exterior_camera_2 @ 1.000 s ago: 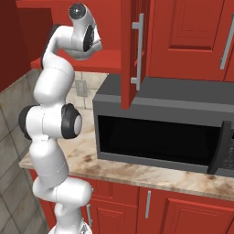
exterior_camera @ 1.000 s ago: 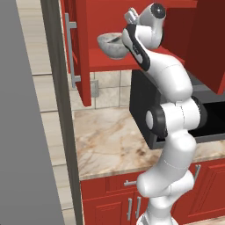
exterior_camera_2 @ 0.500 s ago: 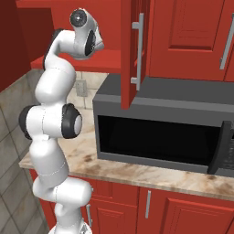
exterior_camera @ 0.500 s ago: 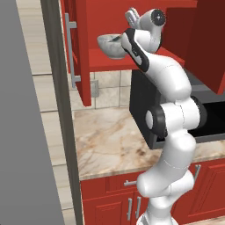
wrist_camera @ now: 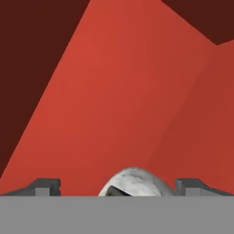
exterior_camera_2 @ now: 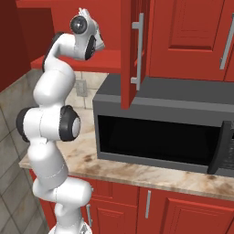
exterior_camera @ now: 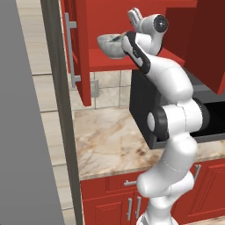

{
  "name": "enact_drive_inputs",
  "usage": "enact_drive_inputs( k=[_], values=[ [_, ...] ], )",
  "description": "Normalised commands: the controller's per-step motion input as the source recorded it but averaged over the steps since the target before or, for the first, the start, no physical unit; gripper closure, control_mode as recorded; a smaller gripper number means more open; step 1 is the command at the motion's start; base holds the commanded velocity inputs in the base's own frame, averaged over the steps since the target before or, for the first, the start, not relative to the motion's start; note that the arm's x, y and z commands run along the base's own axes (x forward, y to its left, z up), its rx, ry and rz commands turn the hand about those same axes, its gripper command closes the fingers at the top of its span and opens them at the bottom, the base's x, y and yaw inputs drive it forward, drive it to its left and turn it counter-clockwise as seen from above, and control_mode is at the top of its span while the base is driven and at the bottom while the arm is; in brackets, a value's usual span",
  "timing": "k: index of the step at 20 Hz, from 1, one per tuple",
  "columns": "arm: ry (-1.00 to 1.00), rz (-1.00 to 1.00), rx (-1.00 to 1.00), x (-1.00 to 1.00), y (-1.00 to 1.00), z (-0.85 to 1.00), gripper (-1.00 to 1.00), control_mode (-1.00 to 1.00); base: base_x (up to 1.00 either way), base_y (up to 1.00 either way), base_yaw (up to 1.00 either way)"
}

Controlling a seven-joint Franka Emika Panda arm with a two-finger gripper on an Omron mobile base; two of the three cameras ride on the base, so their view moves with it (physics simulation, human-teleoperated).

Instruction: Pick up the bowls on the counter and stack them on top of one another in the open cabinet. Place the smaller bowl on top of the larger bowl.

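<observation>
The larger bowl (exterior_camera: 110, 47), white-grey and marbled, stands on the red shelf (exterior_camera: 99, 61) of the open cabinet. In the hand view its rounded wall (wrist_camera: 137, 180) rises at the bottom centre, between my two fingertips. A darker grey piece (wrist_camera: 117, 192) shows at its lower left; I cannot tell whether this is the smaller bowl. My gripper (wrist_camera: 119, 187) is open, its fingers apart on either side of the bowl and holding nothing. The hand (exterior_camera: 134, 17) hovers just above and to the right of the bowl.
The cabinet door (exterior_camera: 79, 52) with its long silver handle hangs open to the left of the shelf. A black microwave (exterior_camera_2: 160, 132) stands on the beige counter (exterior_camera: 114, 136) under the shelf's right part. A tall grey panel (exterior_camera: 26, 132) walls off the left.
The wrist has sunk slightly. The bowl on the shelf has not moved and the gripper stays open.
</observation>
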Motion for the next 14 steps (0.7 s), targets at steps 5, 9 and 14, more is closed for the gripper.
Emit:
enact_drive_inputs(
  k=[5,9,14],
  values=[
    [-0.11,0.00,0.03,-0.54,-0.16,0.35,-1.00,-1.00,0.00,0.00,0.00],
    [-0.09,0.00,0.03,-0.61,-0.16,0.32,-1.00,-1.00,0.00,0.00,0.00],
    [-0.07,0.00,0.03,-0.62,-0.19,0.35,-1.00,-1.00,0.00,0.00,0.00]
  ],
)
